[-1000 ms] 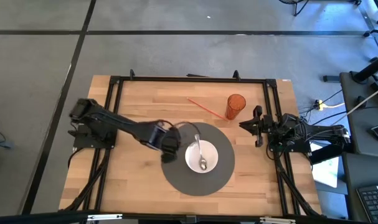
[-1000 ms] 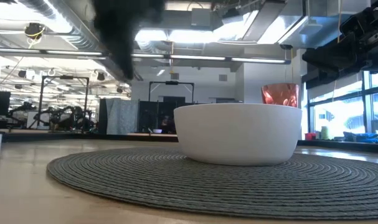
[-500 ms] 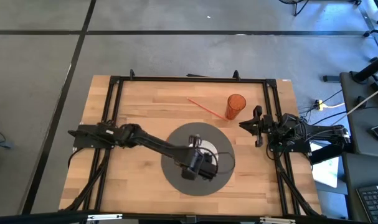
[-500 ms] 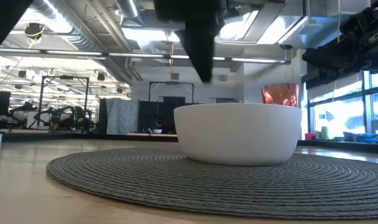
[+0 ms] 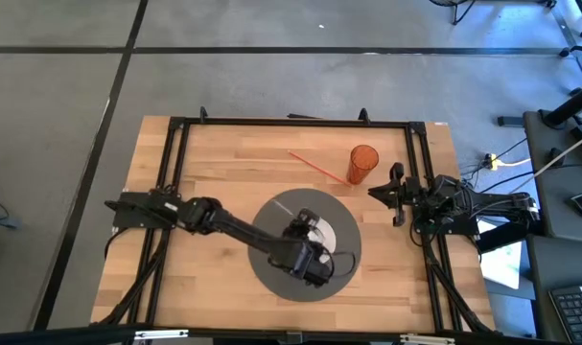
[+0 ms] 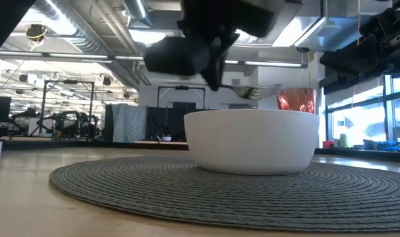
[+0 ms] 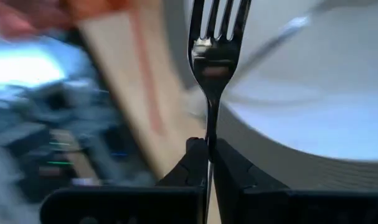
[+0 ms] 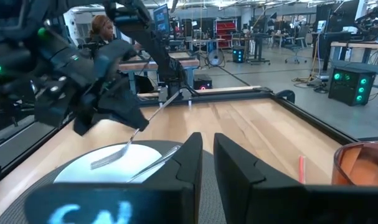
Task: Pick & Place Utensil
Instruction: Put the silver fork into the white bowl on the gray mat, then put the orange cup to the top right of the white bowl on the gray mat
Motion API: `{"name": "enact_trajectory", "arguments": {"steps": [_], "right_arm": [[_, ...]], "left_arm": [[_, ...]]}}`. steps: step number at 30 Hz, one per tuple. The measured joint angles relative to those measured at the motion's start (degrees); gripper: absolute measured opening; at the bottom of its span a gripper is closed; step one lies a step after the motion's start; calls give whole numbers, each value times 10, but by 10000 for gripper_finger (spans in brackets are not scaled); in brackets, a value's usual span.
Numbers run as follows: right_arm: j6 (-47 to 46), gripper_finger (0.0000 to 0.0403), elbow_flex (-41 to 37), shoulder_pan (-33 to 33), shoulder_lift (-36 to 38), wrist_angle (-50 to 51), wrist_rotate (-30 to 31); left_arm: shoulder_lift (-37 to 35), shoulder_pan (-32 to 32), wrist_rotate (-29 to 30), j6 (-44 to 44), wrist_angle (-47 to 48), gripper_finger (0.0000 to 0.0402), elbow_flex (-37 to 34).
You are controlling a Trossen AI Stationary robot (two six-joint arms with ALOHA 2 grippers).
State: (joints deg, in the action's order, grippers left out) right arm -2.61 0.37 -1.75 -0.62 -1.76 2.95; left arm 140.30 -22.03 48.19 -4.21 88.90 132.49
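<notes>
My left gripper (image 5: 308, 251) hangs over the white bowl (image 6: 252, 141) on the round grey mat (image 6: 186, 191), shut on a silver fork (image 7: 215, 37). The fork's head (image 6: 252, 92) shows just above the bowl's rim, and also over the bowl (image 8: 111, 171) in the right wrist view. A spoon's handle (image 8: 157, 158) rests on the bowl's rim, its other end inside. My right gripper (image 8: 207, 155) waits slightly open by the table's right edge (image 5: 396, 196). My left gripper pinches the fork's handle (image 7: 208, 142) between its two fingers. The fork runs forward along the fingers, tines ahead (image 7: 218, 15). It is lifted clear and slants down from the gripper toward the bowl (image 8: 123, 149).
An orange cup (image 5: 363, 163) stands on the wood beyond the mat toward the far right. A thin red stick (image 5: 314, 165) lies beside it. A black frame (image 5: 291, 122) borders the tabletop. A person (image 8: 100, 28) shows in the room behind.
My left gripper has swung from the mat's left edge toward the table's right and near side, over the bowl, carrying the fork. It has stayed at about the same height, and the fork's head now shows above the bowl's rim in the low view.
</notes>
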Motion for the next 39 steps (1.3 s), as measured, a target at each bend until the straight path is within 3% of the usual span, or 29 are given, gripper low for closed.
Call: {"name": "enact_trajectory", "arguments": {"steps": [2,8,16,23,39], "right_arm": [[0,42,0,0,0,0,0],[0,42,0,0,0,0,0],[0,42,0,0,0,1,0],[0,42,0,0,0,1,0],[0,42,0,0,0,1,0]], "left_arm": [[8,-8,40,-36,-7,4,0],[39,-14,56,-90,-15,4,0],[85,-24,121,-169,-15,4,-1],[89,-18,108,-149,-18,8,-1],[75,-19,78,-79,10,71,21]]}}
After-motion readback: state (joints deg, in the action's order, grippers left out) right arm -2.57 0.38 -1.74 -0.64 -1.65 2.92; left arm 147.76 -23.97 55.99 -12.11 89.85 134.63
